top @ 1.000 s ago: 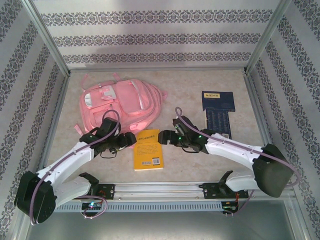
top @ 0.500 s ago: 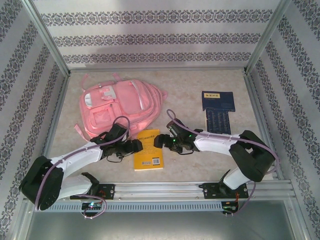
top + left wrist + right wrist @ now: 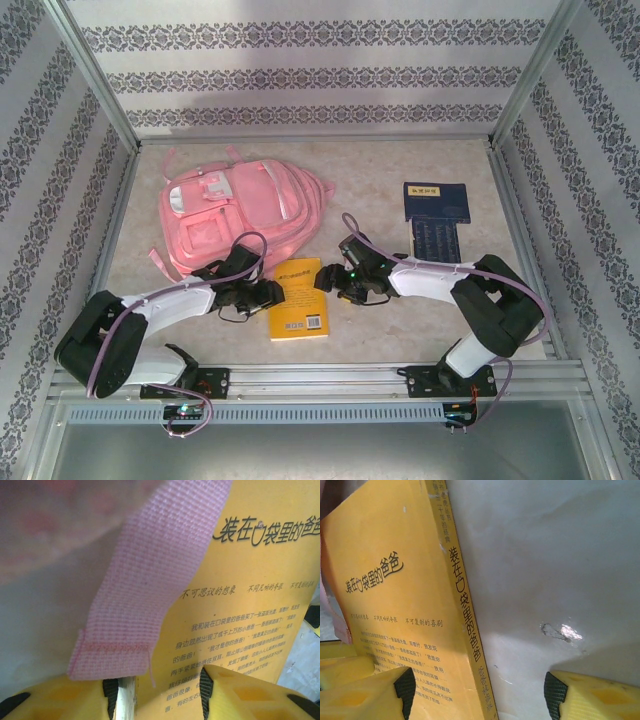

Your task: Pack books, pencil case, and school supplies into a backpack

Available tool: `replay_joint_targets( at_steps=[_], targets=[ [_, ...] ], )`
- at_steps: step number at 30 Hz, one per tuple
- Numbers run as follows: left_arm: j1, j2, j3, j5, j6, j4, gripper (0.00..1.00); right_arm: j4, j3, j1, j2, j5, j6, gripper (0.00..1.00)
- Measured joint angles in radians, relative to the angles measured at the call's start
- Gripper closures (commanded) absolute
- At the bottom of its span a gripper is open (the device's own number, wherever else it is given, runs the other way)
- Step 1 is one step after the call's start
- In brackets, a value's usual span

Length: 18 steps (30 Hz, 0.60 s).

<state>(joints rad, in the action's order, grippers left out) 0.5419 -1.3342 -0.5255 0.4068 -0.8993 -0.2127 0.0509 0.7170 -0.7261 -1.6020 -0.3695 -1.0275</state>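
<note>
The backpack (image 3: 240, 205) lies flat on the table (image 3: 370, 170) with its pocketed front facing up. From above, its main opening cannot be made out, and nothing can be seen going into it, so packing looks barely begun.

The yellow-orange paperback (image 3: 298, 305) lies on the table just beside the backpack's near corner. Its far end touches or slips slightly under the pink fabric, and a pink strap (image 3: 150, 580) drapes over one edge. Two dark navy books (image 3: 437, 203) lie well apart from the backpack on its right, one overlapping the other (image 3: 437, 243). All three are judged to be unpacked.

The left gripper (image 3: 273, 293) sits on the backpack side of the paperback. Its jaws are parted around the page edge and are not clamped. The right gripper (image 3: 322, 281) sits on the opposite side, jaws spread wide with the spine between them, holding nothing.

The title 装在口袋里的爸爸 reads clearly on the cover and on the spine. Below it, smaller lines include 不可思议的想象 and 不可复制的喜剧, with a paragraph of fine print beneath. The navy book's pale label strip is too small to read.
</note>
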Motion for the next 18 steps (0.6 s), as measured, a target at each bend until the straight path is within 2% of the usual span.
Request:
replay_joint_targets(
  at_steps=[7,18],
  targets=[
    [0.033,-0.02,-0.015,0.037,0.013,0.037,0.54,0.006,0.002,0.0,-0.008,0.001,-0.016,0.38],
    [0.039,-0.013,-0.016,0.059,0.027,0.06,0.55,0.059,0.03,0.0,-0.01,0.001,0.067,0.42]
  ],
)
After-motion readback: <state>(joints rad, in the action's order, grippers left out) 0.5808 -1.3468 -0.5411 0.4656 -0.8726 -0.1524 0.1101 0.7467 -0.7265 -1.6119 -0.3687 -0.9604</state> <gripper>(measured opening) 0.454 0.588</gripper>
